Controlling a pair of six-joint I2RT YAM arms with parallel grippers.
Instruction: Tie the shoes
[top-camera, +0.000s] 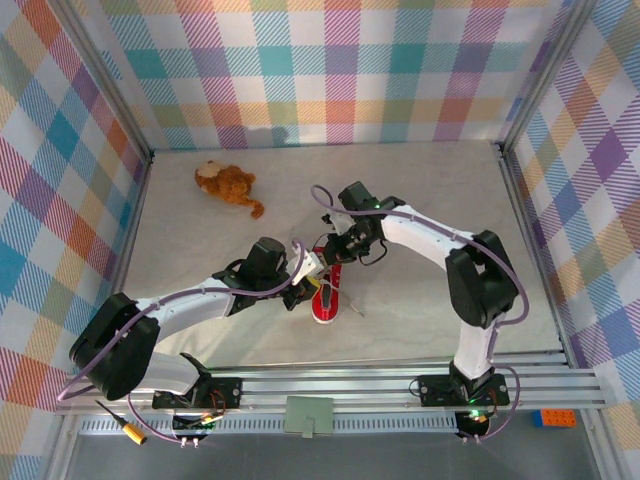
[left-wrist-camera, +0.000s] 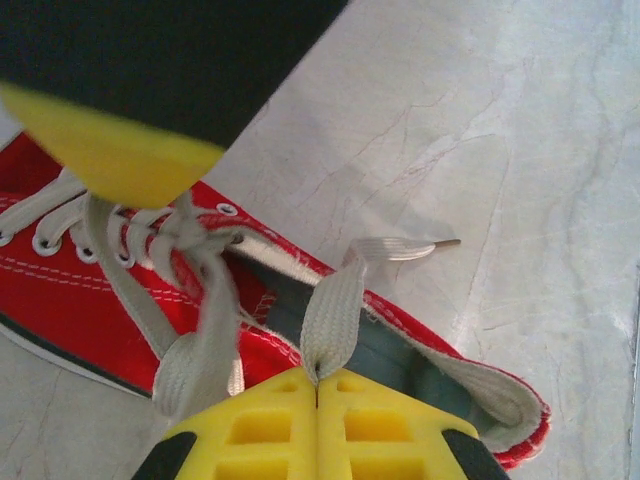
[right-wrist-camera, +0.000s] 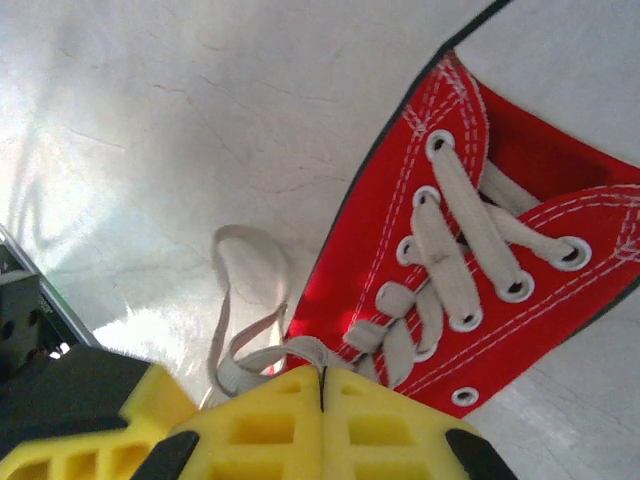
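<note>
red canvas sneaker (top-camera: 327, 300) upright on table (top-camera: 450, 200) centre, white laces (right-wrist-camera: 480, 225) trailing loose.

White lace (left-wrist-camera: 333, 310) in left end effector (left-wrist-camera: 317, 388)

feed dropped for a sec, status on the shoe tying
Left gripper shut on a lace, right gripper shut on a lace strand. Red sneaker: no bow yet. Plush toy far back, not in the way.

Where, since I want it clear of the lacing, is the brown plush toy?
In the top view the brown plush toy lies far left on the table near the back wall, apart from the red sneaker.
</note>
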